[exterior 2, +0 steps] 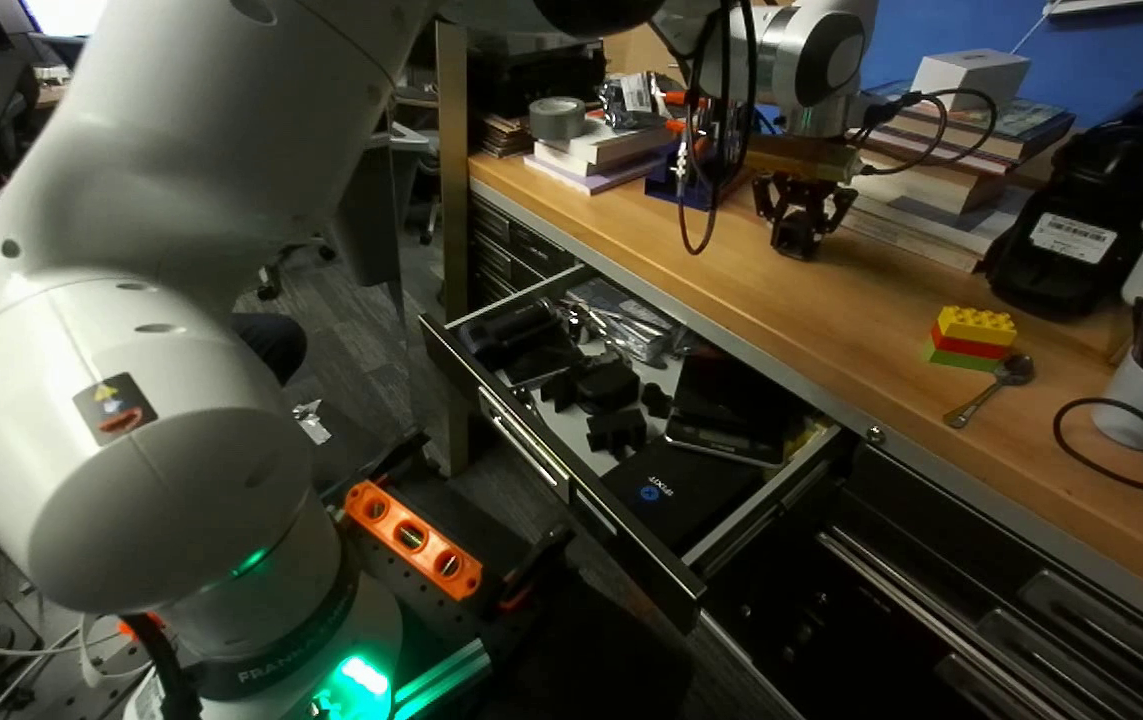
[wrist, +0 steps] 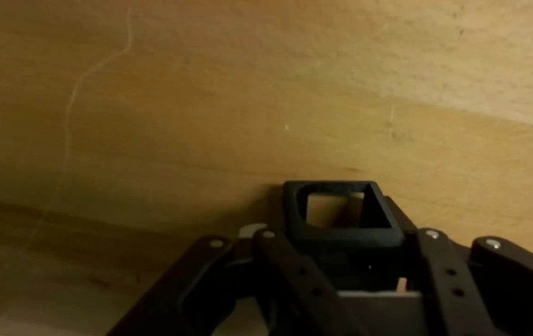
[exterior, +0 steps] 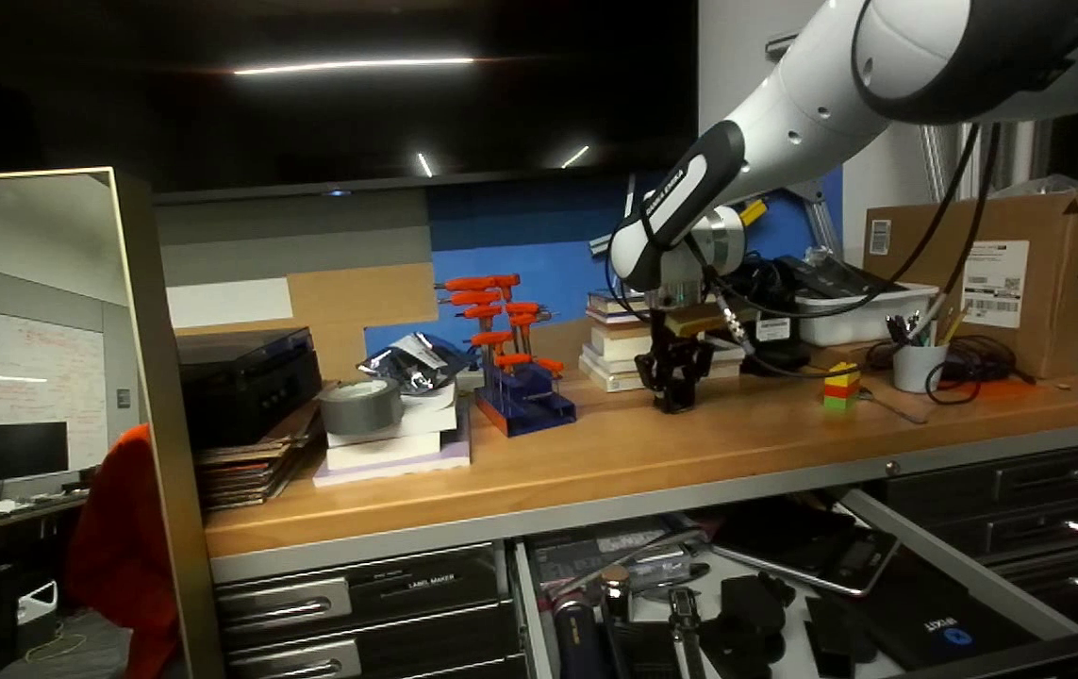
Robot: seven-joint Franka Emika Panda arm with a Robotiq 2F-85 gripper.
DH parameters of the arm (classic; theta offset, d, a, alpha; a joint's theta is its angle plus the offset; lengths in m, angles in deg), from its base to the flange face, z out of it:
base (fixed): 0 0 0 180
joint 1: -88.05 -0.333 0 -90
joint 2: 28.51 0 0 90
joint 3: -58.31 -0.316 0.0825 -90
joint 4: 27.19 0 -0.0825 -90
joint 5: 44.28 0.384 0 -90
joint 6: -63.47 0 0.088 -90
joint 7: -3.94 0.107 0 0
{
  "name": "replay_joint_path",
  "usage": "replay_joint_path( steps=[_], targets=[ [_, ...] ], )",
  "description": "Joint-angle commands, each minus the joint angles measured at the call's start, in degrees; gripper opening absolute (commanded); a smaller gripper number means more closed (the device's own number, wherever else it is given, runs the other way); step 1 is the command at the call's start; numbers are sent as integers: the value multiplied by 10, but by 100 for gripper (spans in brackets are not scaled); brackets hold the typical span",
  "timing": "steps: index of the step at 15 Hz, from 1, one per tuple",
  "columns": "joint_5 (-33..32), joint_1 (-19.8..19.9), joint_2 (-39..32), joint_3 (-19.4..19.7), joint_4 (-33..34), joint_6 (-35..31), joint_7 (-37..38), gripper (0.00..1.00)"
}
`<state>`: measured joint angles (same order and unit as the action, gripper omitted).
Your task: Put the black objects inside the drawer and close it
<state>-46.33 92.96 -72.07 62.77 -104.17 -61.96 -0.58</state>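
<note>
Tool [wrist: 349,234] half-closed, gripping one hollow black block [wrist: 341,240] from both sides; I cannot tell whether the block touches the surface [wrist: 201,116]. More black pieces [exterior 2: 616,430] lie in the pulled-out drawer [exterior 2: 656,570].

The black block [wrist: 343,237] looks matt, the worktop [wrist: 229,116] smooth wood.
</note>
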Motion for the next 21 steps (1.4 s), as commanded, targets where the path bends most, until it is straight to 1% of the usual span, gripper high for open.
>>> replay_joint_path(
  steps=[1, 5, 8, 14, 17, 21],
  targets=[
    [0, 3, 94, -7, -139, 1, -3, 25],
    [9, 6, 170, -17, -248, 14, -17, 25],
    [16, 7, 226, -22, -334, 8, -28, 25],
    [38, 7, 313, -24, -467, 0, -49, 25],
    [60, 8, 338, -18, -513, 7, -45, 25],
    [79, 8, 328, -12, -558, 16, -24, 25]
  ],
)
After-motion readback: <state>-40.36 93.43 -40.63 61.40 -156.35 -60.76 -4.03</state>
